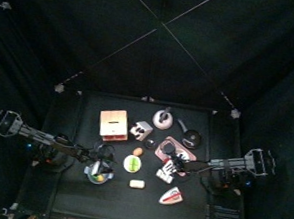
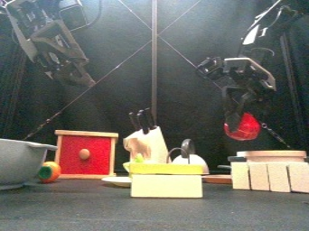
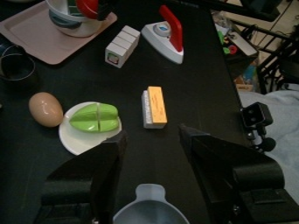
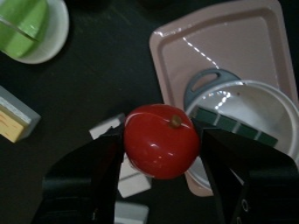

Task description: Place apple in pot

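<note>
A red apple (image 4: 160,140) hangs in the air, with my right gripper (image 4: 160,150) shut on it. Seen from the front, the apple (image 2: 245,126) is high above the table's right side, under the right gripper (image 2: 245,110). The grey pot (image 2: 17,161) stands at the table's front left. My left gripper (image 2: 58,56) hovers open high above it, holding nothing. In the left wrist view the pot's rim (image 3: 149,203) shows between the open jaws of the left gripper (image 3: 149,140).
A pink tray (image 4: 222,44) with a round dish (image 4: 251,109) lies below the apple. Mid-table are a green fruit on a white plate (image 3: 73,140), an egg (image 3: 45,108), a yellow block (image 3: 155,106), a red box (image 2: 87,153) and a knife block (image 2: 147,143). White blocks (image 2: 272,176) sit front right.
</note>
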Robot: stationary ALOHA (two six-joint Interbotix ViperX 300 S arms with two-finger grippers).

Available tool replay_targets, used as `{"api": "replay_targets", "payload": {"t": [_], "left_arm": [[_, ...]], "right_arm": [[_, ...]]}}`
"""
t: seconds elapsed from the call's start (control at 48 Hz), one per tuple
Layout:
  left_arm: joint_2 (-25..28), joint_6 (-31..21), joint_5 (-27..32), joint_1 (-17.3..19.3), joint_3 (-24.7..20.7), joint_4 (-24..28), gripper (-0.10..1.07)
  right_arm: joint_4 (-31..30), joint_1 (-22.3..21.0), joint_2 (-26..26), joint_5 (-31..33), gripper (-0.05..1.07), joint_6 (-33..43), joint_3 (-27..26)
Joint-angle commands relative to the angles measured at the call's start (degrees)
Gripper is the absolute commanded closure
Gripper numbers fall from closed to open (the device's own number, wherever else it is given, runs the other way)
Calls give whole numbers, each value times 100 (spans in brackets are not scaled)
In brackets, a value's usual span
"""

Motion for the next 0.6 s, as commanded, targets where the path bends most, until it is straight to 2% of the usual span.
{"api": "replay_targets", "payload": {"t": [0.0,0.312,0.583], "left_arm": [[-26,0,-26,18,-70,-9,11],[-26,0,-26,18,-62,-9,11],[-26,0,-26,18,-26,-9,11]], "right_arm": [[88,-123,-308,18,26,9,167],[88,-325,-668,-9,26,-9,615],[-9,-448,-703,0,25,-9,765]]}}
